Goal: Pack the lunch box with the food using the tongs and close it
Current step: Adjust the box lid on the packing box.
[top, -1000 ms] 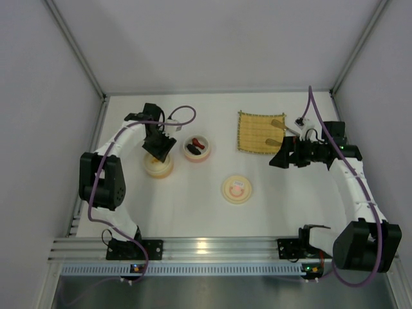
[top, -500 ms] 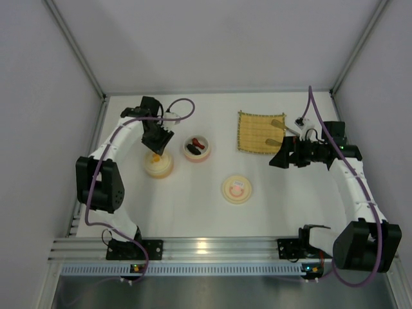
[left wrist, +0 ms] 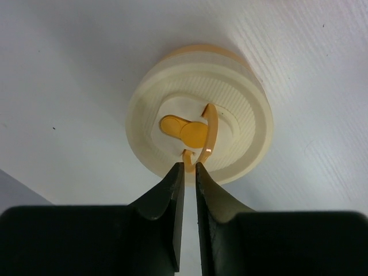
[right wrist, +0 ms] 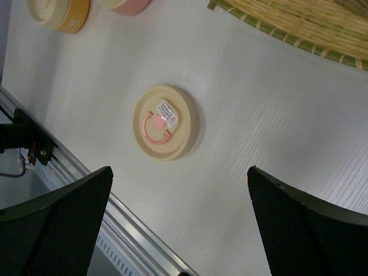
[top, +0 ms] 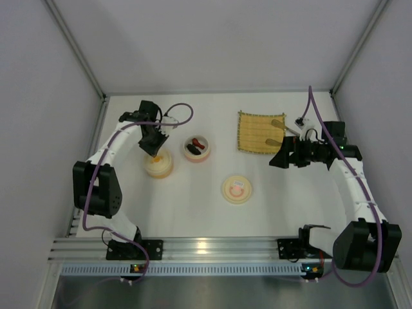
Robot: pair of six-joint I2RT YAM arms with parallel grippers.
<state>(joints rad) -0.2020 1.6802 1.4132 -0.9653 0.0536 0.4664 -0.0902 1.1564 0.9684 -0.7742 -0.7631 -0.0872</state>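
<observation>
A cream lid (left wrist: 198,135) sits on the orange lunch box container (top: 158,165). Its orange ring handle (left wrist: 211,129) stands up. My left gripper (left wrist: 188,165) (top: 154,147) hangs just above it, shut on the near end of that ring. The open pink bowl (top: 197,149) holds a red-brown and a black piece of food (top: 196,147). The tongs (top: 282,126) lie on the bamboo mat (top: 257,132), partly hidden by my right arm. My right gripper (right wrist: 179,169) (top: 279,159) hovers open and empty beside the mat.
A loose cream lid with a pink ring (right wrist: 165,122) (top: 236,188) lies mid-table. The metal rail (right wrist: 115,230) runs along the near edge. White walls enclose the table on three sides.
My left wrist has risen a little over the cream lid, and its jaws have narrowed onto the ring. The right arm has not moved.
</observation>
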